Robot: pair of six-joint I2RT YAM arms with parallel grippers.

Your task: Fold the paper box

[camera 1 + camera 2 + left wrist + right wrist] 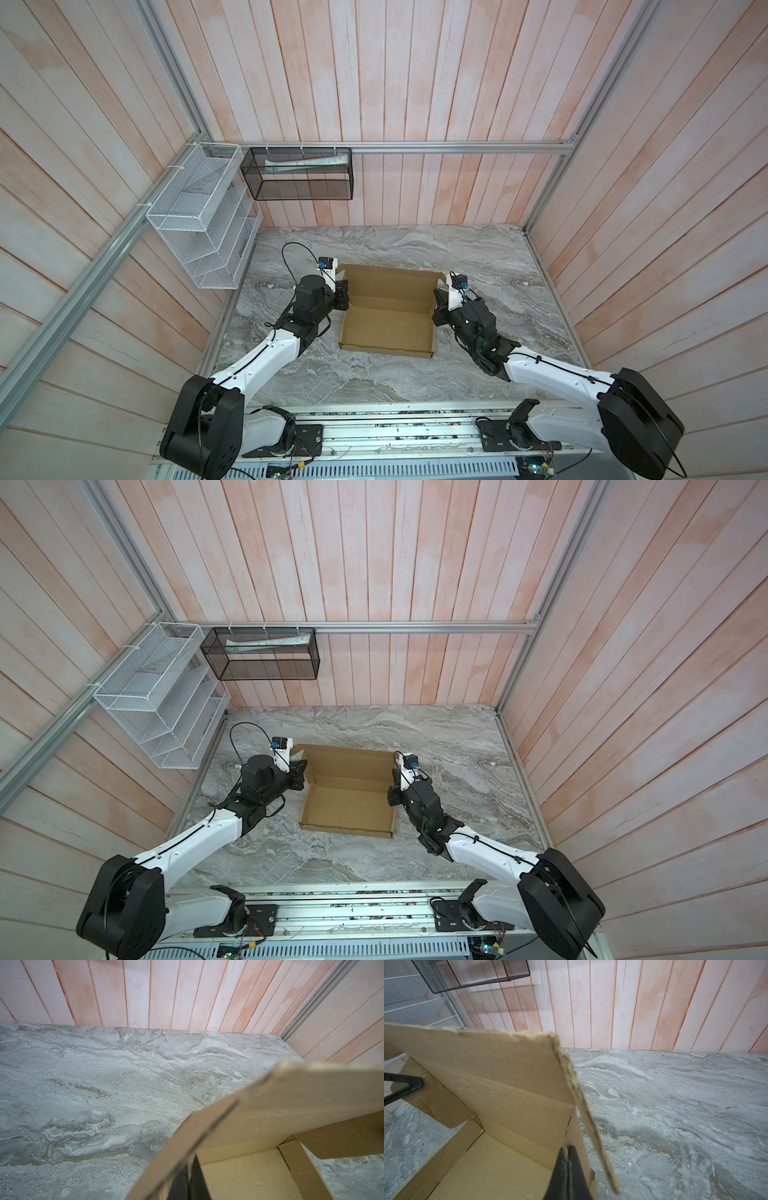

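We see the paper box (386,324) (349,808) near the middle of the grey marbled worktop (478,257), between the two arms. Well apart from it, a white mesh rack (199,220) hangs on the left wall. A black mesh basket (299,174) hangs from the back rail, with a white tube (303,163) lying in it.

The box's long axis runs left to right across both top views. Its tray opens upward, its low front wall faces the arm bases, and its lid panel rises at the far edge towards the back wall.

The left tool (343,297) (300,776) sits at the box's left end and the right tool (438,305) (392,791) at its right end, both near the lid hinge. The top views do not show the fingertips clearly. The left wrist view shows the left tool (187,1180) clenched on a cardboard edge of the box. The right wrist view shows the right tool (566,1174) pinching the thin side wall. It also shows the lid's frayed edge and the left tool (409,1084) across the tray.
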